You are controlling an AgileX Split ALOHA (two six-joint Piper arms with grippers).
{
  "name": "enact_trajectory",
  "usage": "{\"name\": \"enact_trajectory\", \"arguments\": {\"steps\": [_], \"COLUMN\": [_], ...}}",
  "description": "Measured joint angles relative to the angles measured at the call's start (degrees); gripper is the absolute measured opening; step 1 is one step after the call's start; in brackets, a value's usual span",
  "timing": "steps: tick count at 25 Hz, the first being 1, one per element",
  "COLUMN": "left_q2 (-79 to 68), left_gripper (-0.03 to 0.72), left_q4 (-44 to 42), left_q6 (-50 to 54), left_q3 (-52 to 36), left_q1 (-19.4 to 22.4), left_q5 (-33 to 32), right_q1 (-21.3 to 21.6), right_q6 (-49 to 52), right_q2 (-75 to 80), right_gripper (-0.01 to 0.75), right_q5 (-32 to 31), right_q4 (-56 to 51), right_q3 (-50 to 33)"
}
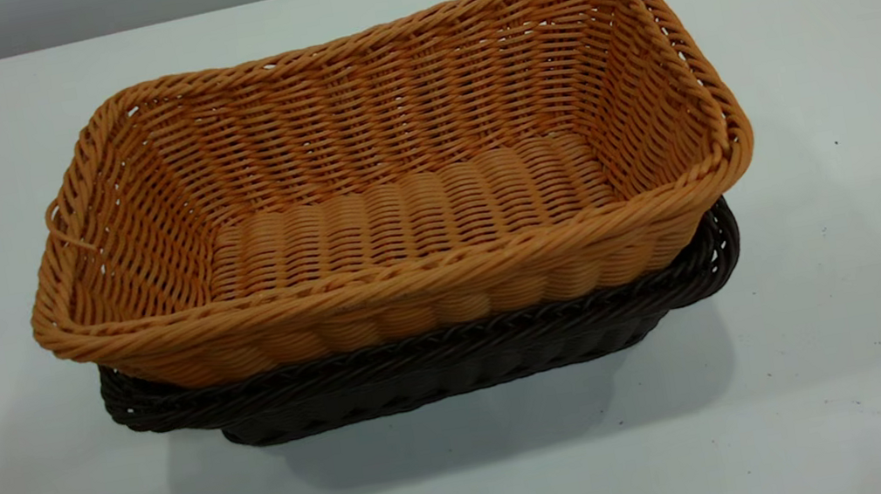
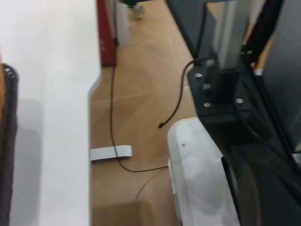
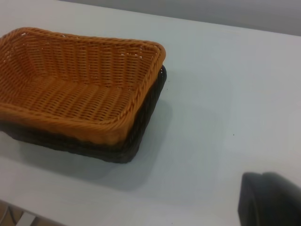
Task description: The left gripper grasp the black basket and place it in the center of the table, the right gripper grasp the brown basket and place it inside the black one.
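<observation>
The orange-tan brown basket sits nested inside the black basket, whose dark rim and lower wall show beneath it. The pair stands on the white table, slightly tilted. No arm appears in the exterior view. In the right wrist view the brown basket in the black basket lies well away from a dark part of my right gripper, which hangs over bare table. In the left wrist view a sliver of the black basket shows, and my left gripper is a dark blur off the table's edge.
Beyond the table edge is a wooden floor with a black cable, a white strip, a red object, a metal post and a white housing. Bare tabletop surrounds the baskets.
</observation>
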State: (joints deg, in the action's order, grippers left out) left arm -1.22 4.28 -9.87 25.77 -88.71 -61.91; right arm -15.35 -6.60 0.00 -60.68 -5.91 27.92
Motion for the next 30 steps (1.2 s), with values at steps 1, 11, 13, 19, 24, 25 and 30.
{"name": "enact_trajectory", "arguments": {"steps": [1,11,13,19,24,25,30], "left_q2": [0.00,0.00,0.00,0.00,0.00,0.00,0.00], "left_gripper": [-0.001,-0.001,-0.001,-0.001,-0.001,-0.001,-0.001], "left_q4": [-0.05,-0.05,-0.05,-0.05,-0.05,-0.05,-0.05], "left_q6": [0.00,0.00,0.00,0.00,0.00,0.00,-0.05], "left_q3": [0.00,0.00,0.00,0.00,0.00,0.00,0.00], "left_q1": [1.44,21.29,26.48,42.51,55.56,57.67,69.39], "left_q5": [0.00,0.06,0.06,0.11,0.11,0.11,0.06], "right_q1": [0.00,0.00,0.36,4.02,10.37,12.02,19.21], "right_q6": [0.00,0.00,0.00,0.00,0.00,0.00,0.00], "right_q2": [0.00,0.00,0.00,0.00,0.00,0.00,0.00], "right_gripper": [0.005,0.005,0.005,0.005,0.005,0.005,0.005], "right_q5": [0.00,0.00,0.00,0.00,0.00,0.00,0.00], "right_q4": [0.00,0.00,0.00,0.00,0.00,0.00,0.00], "right_q3": [0.00,0.00,0.00,0.00,0.00,0.00,0.00]}}
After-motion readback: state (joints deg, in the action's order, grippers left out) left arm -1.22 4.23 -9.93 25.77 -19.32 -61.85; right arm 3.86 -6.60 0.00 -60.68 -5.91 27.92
